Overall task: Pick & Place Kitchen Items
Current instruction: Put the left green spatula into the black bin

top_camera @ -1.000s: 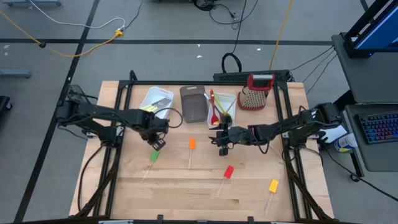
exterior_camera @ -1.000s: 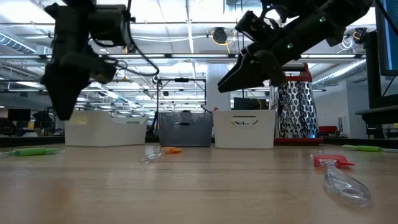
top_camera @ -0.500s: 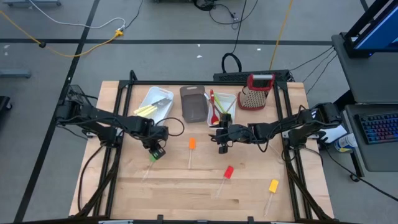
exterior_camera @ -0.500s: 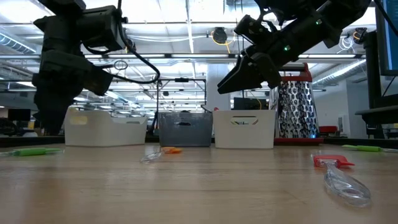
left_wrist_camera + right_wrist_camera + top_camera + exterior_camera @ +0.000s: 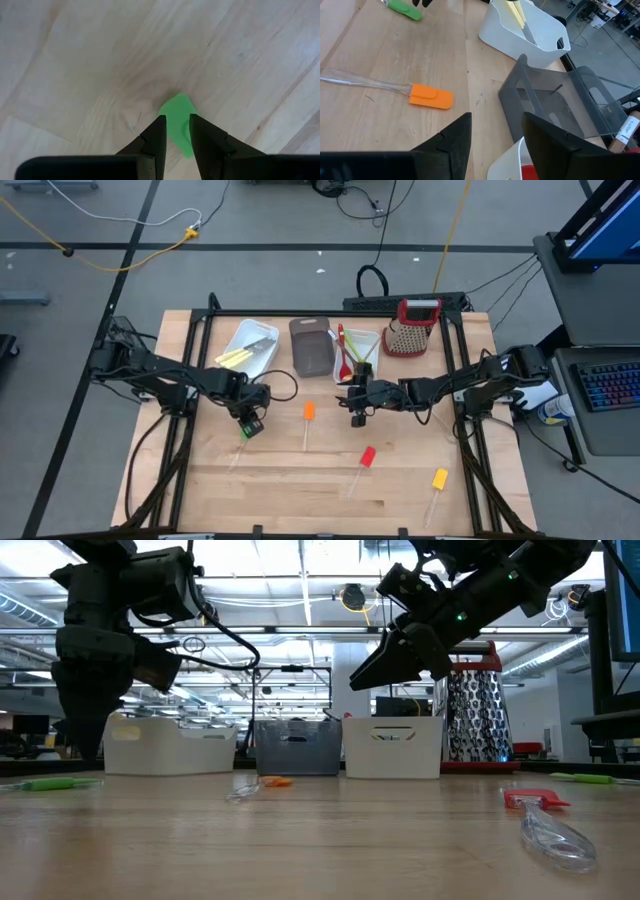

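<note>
Left gripper (image 5: 174, 131): hanging low over the green spatula (image 5: 177, 122), fingers narrowly parted and straddling its head — not yet closing on it.
Green spatula: lying flat on the table (image 5: 300, 480), left of the orange spatula (image 5: 308, 411).
Risk: fingertips are sitting near the head's edge, so the thin blade could be slipping out or pivoting once they close.
Right gripper (image 5: 494, 131): waiting above the table near the tubs (image 5: 312, 345), fingers parted, holding nothing.
</note>
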You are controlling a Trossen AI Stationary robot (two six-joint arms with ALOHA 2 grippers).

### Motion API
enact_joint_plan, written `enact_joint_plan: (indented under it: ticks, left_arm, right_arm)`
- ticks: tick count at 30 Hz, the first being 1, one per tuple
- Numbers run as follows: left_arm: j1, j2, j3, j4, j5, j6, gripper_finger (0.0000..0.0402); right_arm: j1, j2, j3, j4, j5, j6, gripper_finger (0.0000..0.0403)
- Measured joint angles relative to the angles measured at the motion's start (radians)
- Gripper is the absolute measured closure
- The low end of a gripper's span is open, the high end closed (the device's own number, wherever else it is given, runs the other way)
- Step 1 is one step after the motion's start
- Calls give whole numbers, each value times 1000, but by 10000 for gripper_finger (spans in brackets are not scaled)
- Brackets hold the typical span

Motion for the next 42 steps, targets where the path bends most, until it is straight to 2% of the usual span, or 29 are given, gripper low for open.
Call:
enact_joint_plan:
  ticks: [13, 17, 20, 24, 27, 32, 36, 42]
  left_arm:
    - [0, 0, 0, -6, -25, 10, 305]
    - [0, 0, 0, -8, -18, 31, 262]
    - [0, 0, 0, -6, -22, 38, 221]
    - [-20, 0, 0, -2, -17, -79, 179]
    - [-54, 10, 0, 7, -17, -168, 163]
    - [-117, 50, 0, 26, -27, -276, 166]
    - [-145, 100, 0, 23, -85, -308, 177]
    - [-150, 153, 5, 36, -115, -309, 193]
  right_arm:
    - [0, 0, 0, 0, -2, 29, 236]
    - [1, 0, 0, 0, -8, 28, 236]
    - [1, 0, -1, 0, -76, 27, 236]
    - [2, 0, -1, 0, -148, 25, 236]
    - [1, 0, -1, 0, -155, 25, 236]
    - [1, 0, -1, 0, -154, 25, 236]
    - [1, 0, -1, 0, -154, 26, 236]
    - [1, 0, -1, 2, -154, 25, 236]
